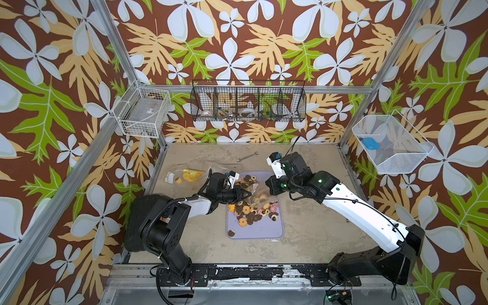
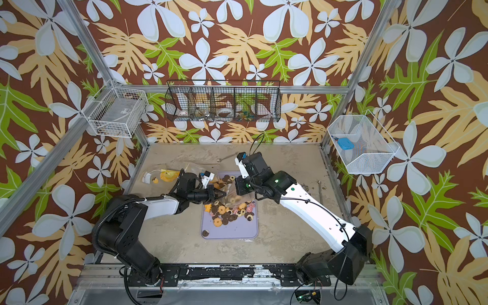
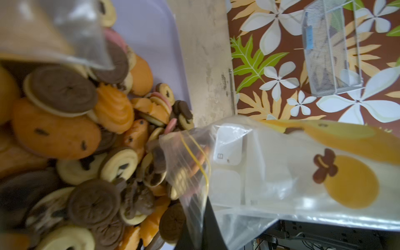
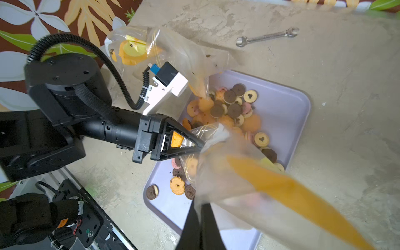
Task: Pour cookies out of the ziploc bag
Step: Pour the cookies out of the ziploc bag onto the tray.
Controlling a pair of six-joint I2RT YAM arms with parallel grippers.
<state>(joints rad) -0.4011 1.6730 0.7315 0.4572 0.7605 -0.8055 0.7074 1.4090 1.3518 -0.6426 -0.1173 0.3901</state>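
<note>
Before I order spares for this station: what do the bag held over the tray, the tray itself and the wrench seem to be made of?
Bag: thin clear plastic film, glossy and creased; you see through it.
Tray: probably moulded plastic or silicone, matte lavender, rounded rim.
Wrench: metal, silvery with bright glints.

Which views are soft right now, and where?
Left wrist view: cookies nearest the lens blurred, farther ones sharper. Right wrist view: ziploc bag close to the lens smeared out of focus; tray and wrench crisp. Both top views: sharp, evenly lit.
</note>
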